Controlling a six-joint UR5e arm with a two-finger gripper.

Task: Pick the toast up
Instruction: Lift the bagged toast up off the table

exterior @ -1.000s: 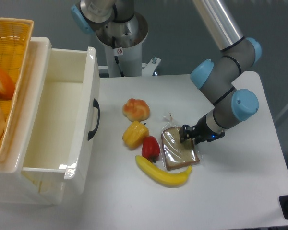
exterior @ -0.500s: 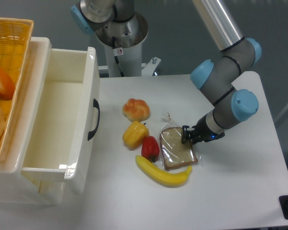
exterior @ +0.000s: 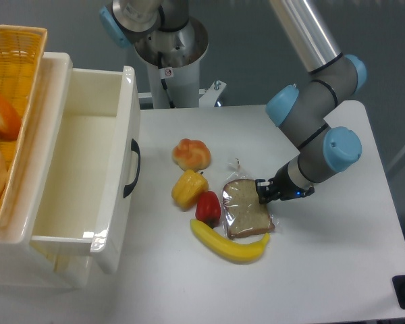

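The toast [exterior: 244, 210], a brown slice in clear crinkly wrap, lies on the white table just right of the red pepper. Its lower edge rests against the banana. My gripper [exterior: 262, 192] reaches in from the right and is shut on the toast's upper right edge. The black fingers are small and partly hidden by the wrist. The slice looks slightly raised on the gripper's side.
A banana [exterior: 229, 247], red pepper [exterior: 208, 208], yellow pepper [exterior: 189, 190] and round bread roll [exterior: 191, 154] crowd the toast's left side. A white bin [exterior: 129, 101] and a wicker basket [exterior: 23, 50] stand at the left. The table edge [exterior: 391, 202] is at the right.
The gripper has shifted a little to the left and the toast has moved with it, now closer to the red pepper. The red pepper has shifted slightly left.
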